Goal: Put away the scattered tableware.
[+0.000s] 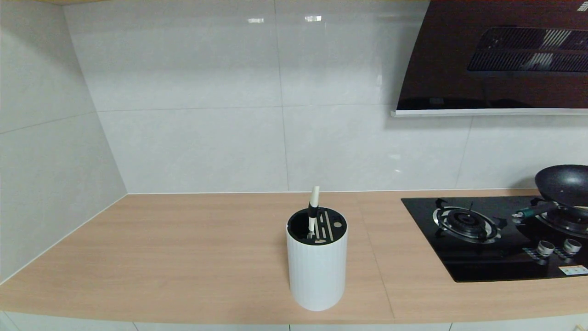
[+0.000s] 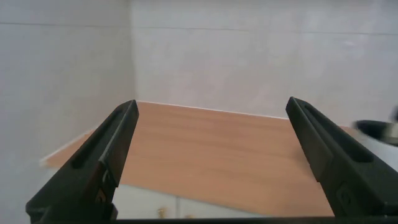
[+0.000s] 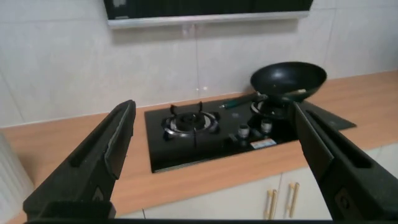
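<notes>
A wooden kitchen countertop [image 1: 183, 257] carries a white cutlery holder [image 1: 317, 271], with 1 pale-handled utensil [image 1: 313, 207] standing upright in its slot. With that piece stowed, the tidy-up appears finished or nearly so. The left gripper [image 2: 211, 103] and right gripper [image 3: 211, 106] hang wide open, both empty.

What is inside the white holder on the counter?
One utensil with a pale and black handle stands in the white holder. Its working end is hidden below the slotted black top, so its type cannot be told.
</notes>
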